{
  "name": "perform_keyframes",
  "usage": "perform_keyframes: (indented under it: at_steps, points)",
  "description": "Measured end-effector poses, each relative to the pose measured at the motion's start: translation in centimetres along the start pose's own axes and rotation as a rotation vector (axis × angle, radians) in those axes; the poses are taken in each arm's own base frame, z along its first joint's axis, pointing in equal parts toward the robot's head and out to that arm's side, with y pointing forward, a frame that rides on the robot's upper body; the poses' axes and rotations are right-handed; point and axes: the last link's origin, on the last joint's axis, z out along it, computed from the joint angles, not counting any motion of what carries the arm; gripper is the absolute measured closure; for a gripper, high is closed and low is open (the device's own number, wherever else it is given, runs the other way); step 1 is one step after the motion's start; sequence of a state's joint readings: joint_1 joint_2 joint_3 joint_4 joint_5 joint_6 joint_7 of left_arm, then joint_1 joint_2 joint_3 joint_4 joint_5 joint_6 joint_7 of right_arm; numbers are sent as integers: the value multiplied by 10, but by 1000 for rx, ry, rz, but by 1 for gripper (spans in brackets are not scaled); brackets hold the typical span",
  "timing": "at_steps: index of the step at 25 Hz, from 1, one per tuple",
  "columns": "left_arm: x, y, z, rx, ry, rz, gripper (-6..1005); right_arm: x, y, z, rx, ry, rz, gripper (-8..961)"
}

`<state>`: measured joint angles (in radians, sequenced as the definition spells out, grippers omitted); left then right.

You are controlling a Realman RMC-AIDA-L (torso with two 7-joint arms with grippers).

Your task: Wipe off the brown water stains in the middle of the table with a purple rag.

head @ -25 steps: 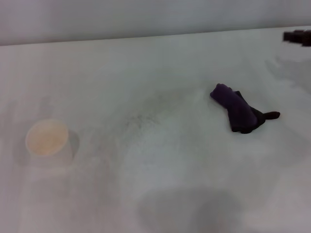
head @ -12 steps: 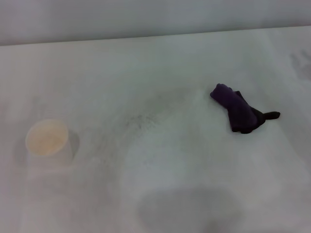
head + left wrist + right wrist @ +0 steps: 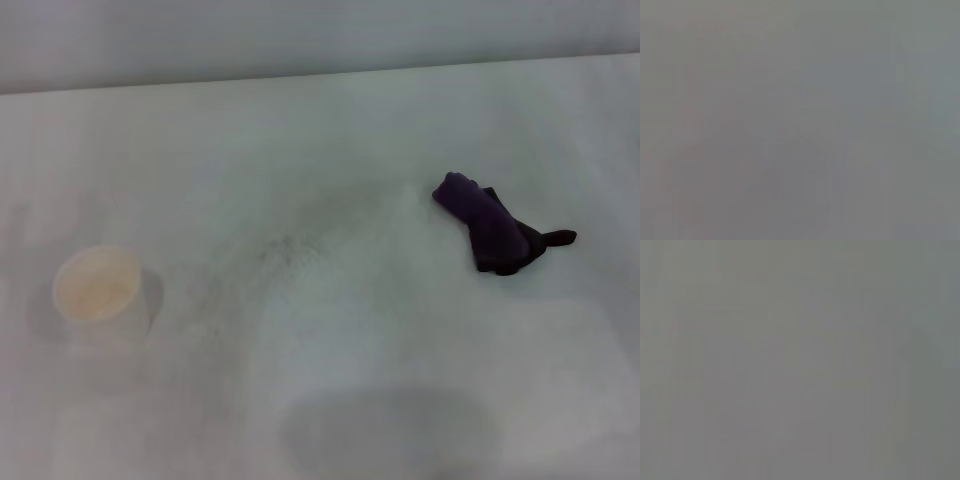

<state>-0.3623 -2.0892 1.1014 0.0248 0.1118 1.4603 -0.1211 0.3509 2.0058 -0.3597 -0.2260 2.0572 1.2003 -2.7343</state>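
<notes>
The purple rag [image 3: 492, 230] lies folded on the white table [image 3: 330, 130], right of the middle, with its short black tab [image 3: 558, 238] pointing right. No tan-brown puddle shows on the table; the middle holds only a faint grey speckled smudge [image 3: 280, 250]. Neither gripper is in the head view. Both wrist views are plain grey and show nothing.
A white paper cup [image 3: 98, 290] with a pale tan inside stands at the left. A large faint grey shadow patch [image 3: 390, 430] lies near the front edge. The table's far edge [image 3: 320, 75] meets a grey wall.
A dark gripper part at the far right edge one second ago has left the view. The rag and the cup have not moved.
</notes>
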Motion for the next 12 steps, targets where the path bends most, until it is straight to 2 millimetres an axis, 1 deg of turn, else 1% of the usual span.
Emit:
perform_keyframes:
  at_steps: [3, 8, 11, 12]
  points:
    - [0, 0, -1, -1, 1, -6, 106, 1, -2, -1, 14, 4, 5, 604]
    - [0, 0, -2, -2, 2, -6, 106, 3, -2, -3, 29, 7, 18, 549]
    - [0, 0, -2, -3, 1, -6, 106, 4, 0, -4, 27, 9, 25, 315]
    - [0, 0, -2, -4, 1, -5, 106, 5, 1, -4, 26, 10, 27, 315]
